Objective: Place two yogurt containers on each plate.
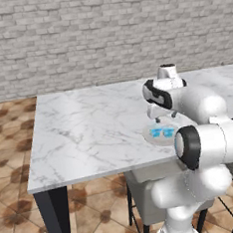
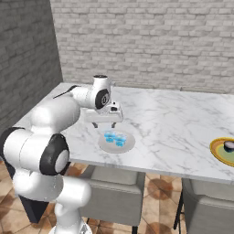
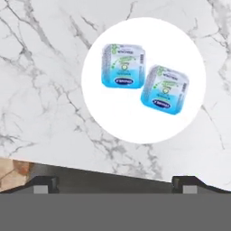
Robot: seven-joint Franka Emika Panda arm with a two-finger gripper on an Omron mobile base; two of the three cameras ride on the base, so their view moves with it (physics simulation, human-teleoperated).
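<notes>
**Two blue cups on the white plate, gripper wide above it**

Closest to where the robot stands, tucked under the near edge of the marble table point(image 2: 183, 119), are grey chairs point(image 2: 114, 196) on a brown tiled floor point(image 1: 11, 147).

Just in from that near edge sits the off-white plate point(image 3: 113, 122), flat on the marble. Two light blue yogurt containers lie on it side by side, lids up: one point(image 3: 123, 66) toward the plate's left in the hand view, the other point(image 3: 164, 89) just beside it, the pair very close and possibly just touching at the corners. Both sit wholly inside the plate's rim.

The gripper point(image 2: 104, 124) hangs directly over the plate, pointing down, clear of the cups. Its fingers point(image 3: 45, 184) are spread far apart with nothing between them.

Farther along the table, well apart from the white plate and off to its right in the right base view, is the plate with the yellow-orange rim and green centre point(image 2: 218, 154). A small dark container with a pale top point(image 2: 229, 146) rests on it.

Beyond the table rises a grey brick wall point(image 1: 106, 34).
</notes>
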